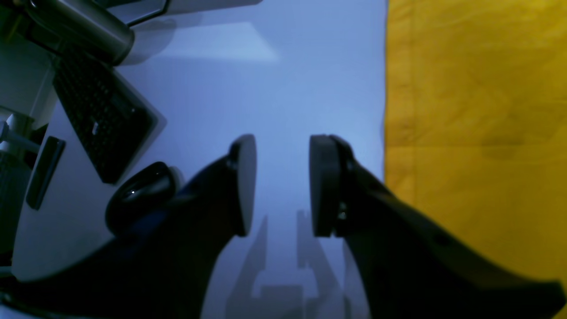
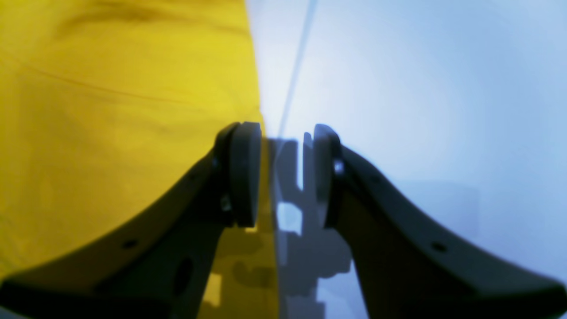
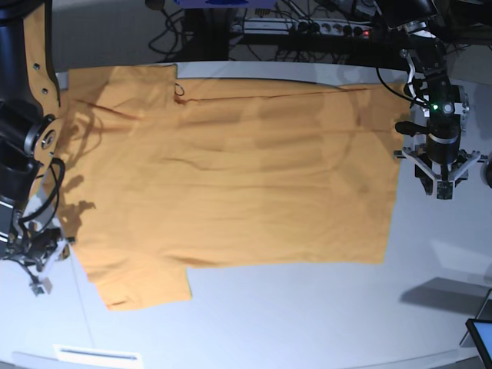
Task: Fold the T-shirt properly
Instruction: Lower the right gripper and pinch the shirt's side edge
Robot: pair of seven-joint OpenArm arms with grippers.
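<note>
Shirt (image 3: 231, 169) flat, unfolded; L gripper (image 1: 282, 186) & R gripper (image 2: 281, 175) jaws apart, empty: you pinch edges squarely, lift evenly.

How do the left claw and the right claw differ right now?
The left claw hangs over bare table, beside the T-shirt edge; the right claw straddles the shirt's edge, one finger over cloth. In the base view the left sits by the hem, the right by the sleeves. Both are open, holding nothing.
</note>
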